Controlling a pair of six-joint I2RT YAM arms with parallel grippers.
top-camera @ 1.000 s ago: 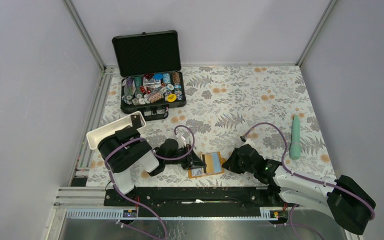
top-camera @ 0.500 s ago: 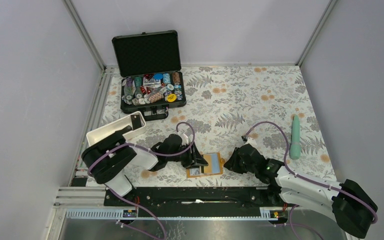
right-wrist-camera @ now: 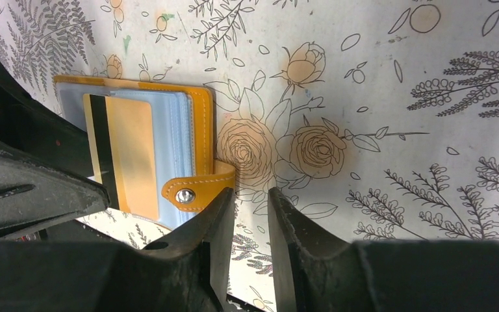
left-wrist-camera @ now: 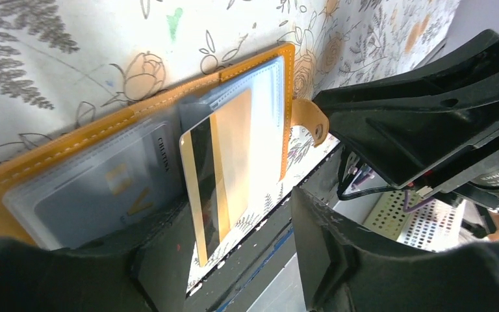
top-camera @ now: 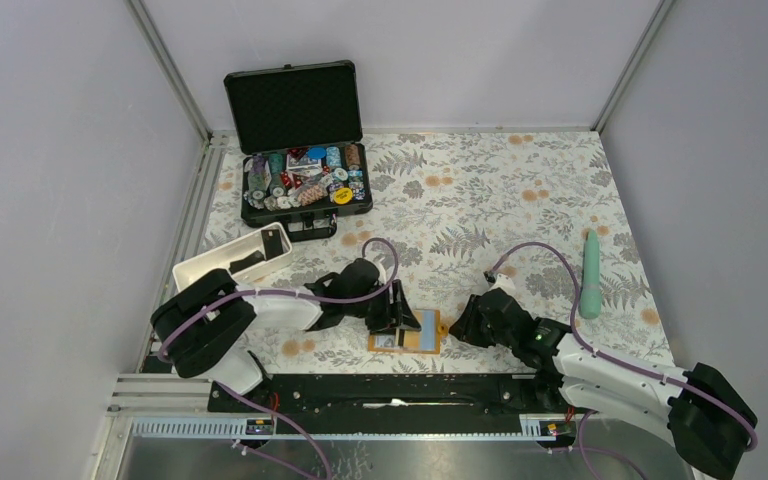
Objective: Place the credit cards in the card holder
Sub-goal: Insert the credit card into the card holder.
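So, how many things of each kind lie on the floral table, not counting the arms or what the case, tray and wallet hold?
Orange leather card holder: 1
Open black hard case: 1
White rectangular tray: 1
Teal plastic stick: 1
Total: 4

From above, the left gripper (top-camera: 401, 318) hides part of the card holder (top-camera: 427, 336); its contents are indistinct.

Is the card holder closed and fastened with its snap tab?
No, the card holder lies open with its clear sleeves facing up, and the snap tab lies unfastened at its edge.
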